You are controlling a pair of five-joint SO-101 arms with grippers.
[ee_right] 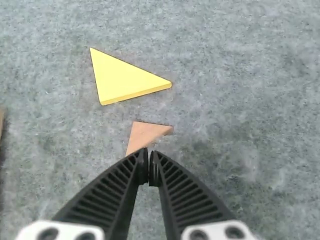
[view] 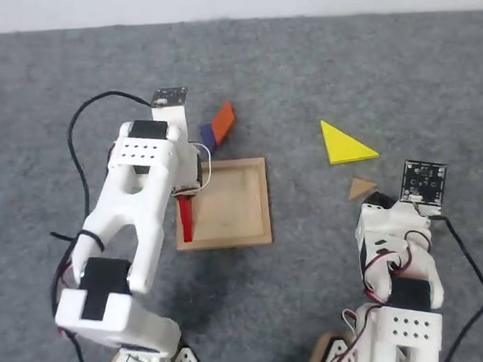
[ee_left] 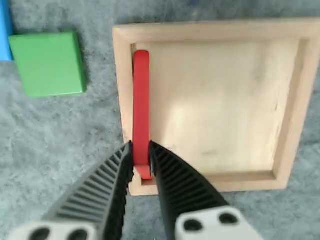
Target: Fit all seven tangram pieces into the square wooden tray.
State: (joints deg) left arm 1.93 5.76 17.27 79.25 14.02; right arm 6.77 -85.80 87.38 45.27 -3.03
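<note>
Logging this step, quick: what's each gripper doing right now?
Left gripper: closed on the red piece, standing on edge in the wooden tray.
Right gripper: closed, empty.

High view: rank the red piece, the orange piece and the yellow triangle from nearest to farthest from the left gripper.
1. Red piece: held by the left gripper, inside the tray along its left wall.
2. Orange piece: just beyond the tray's far rim.
3. Yellow triangle: well off to the tray's right.

Soft, even light; a faint shadow lies on the grey mat beside the wooden tray.
</note>
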